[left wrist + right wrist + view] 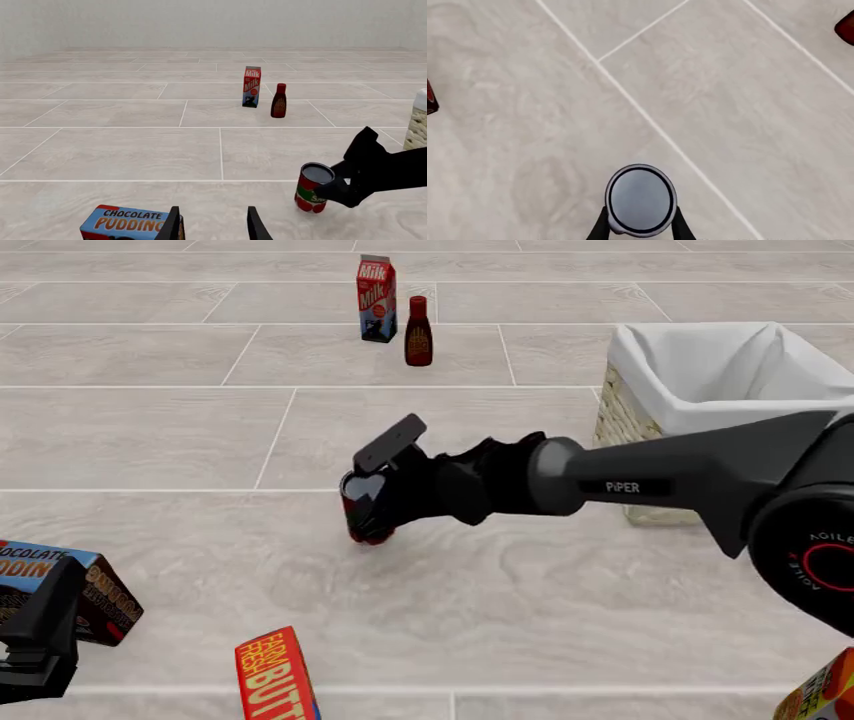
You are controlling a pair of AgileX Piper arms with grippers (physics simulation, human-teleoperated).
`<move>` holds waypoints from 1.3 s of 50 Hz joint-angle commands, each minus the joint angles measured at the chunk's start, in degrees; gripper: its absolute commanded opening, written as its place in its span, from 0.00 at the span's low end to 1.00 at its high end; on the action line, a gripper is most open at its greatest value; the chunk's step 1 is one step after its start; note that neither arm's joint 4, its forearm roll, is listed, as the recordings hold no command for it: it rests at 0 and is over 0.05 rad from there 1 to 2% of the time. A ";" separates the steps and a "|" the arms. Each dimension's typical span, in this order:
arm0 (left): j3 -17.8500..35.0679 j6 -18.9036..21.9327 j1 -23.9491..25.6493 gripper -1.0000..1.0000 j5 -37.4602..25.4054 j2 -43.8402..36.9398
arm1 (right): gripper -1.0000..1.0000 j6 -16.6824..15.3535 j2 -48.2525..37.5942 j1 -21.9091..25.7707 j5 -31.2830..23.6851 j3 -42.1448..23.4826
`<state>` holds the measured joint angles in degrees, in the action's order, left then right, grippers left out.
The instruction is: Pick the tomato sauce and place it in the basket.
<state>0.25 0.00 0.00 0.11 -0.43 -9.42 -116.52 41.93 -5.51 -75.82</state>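
The tomato sauce (360,515) is a small red can with a green band and a dark metal top (640,199). It stands low over the floor, slightly tilted, in the middle of the front view. My right gripper (376,492) reaches in from the right, its two fingers pressed against opposite sides of the can (310,192). The basket (627,350), pale wicker with a white cloth lining, stands to the right behind the right arm. My left gripper (213,226) is open and holds nothing, at the near left beside a pudding box.
A milk carton (376,298) and a slim dark red bottle (418,330) stand at the back. A chocolate pudding box (60,580) lies near left, a butter box (274,675) at the front, and another box corner (827,695) at the near right.
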 commanded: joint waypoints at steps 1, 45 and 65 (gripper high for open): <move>0.00 0.00 0.00 1.00 0.00 0.00 | 0.00 -0.80 4.18 -0.98 -0.50 0.83; 0.00 0.00 0.00 1.00 0.00 0.00 | 0.00 -8.19 34.90 -14.88 -14.48 0.75; 0.00 0.00 0.00 1.00 0.00 0.00 | 0.00 -7.68 43.73 -26.19 -16.69 3.05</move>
<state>0.25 0.00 0.00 0.11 -0.43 -18.56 -77.16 21.36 -21.40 -73.87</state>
